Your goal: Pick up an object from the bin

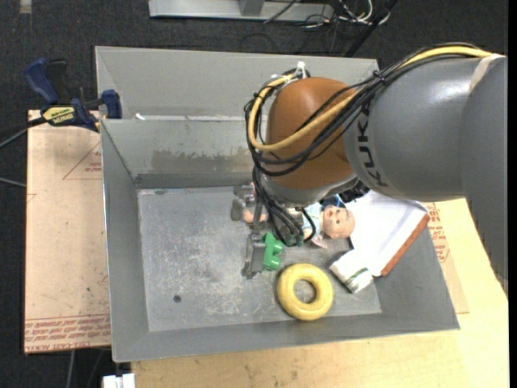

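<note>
Count, grey metal bin [121,241]: one.

Loose things in it:
- yellow ring [304,291], doughnut shape: one
- small doll head [338,223], pinkish: one
- green plastic piece [272,255]: one, though the arm partly covers it and it may be two bits close together
- flat white slab with a brown-orange edge [393,231]: one
- short white block [353,272] with a dark end: one

Five loose things counted. Each kind appears only once.
</note>
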`<state>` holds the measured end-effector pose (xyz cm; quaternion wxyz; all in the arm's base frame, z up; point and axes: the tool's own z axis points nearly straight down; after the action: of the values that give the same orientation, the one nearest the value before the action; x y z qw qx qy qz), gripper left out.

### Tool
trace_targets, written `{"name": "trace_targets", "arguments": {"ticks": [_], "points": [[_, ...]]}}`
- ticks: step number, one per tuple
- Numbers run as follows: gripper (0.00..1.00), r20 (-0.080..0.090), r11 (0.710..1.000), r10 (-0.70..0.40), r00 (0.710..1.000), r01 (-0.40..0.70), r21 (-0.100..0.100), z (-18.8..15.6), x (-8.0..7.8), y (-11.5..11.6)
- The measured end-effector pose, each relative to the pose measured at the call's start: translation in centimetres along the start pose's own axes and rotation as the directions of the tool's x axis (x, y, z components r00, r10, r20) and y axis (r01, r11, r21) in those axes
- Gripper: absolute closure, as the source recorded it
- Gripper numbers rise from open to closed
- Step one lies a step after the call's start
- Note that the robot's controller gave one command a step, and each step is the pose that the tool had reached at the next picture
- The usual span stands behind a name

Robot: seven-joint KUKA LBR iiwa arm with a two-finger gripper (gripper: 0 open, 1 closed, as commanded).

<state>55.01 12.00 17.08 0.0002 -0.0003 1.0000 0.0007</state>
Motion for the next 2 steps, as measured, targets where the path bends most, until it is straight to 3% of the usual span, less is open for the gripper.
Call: {"name": "trace_targets", "arguments": {"ticks": [1, 2], "points": [[0.00, 0.006, 0.993, -0.116, 0.993, 0.116, -0.002, 2.6, -0.5, -1.8], [0.00, -0.002, 0.939, -0.344, 0.939, 0.344, -0.002, 5.2, -0.2, -6.5]]}}
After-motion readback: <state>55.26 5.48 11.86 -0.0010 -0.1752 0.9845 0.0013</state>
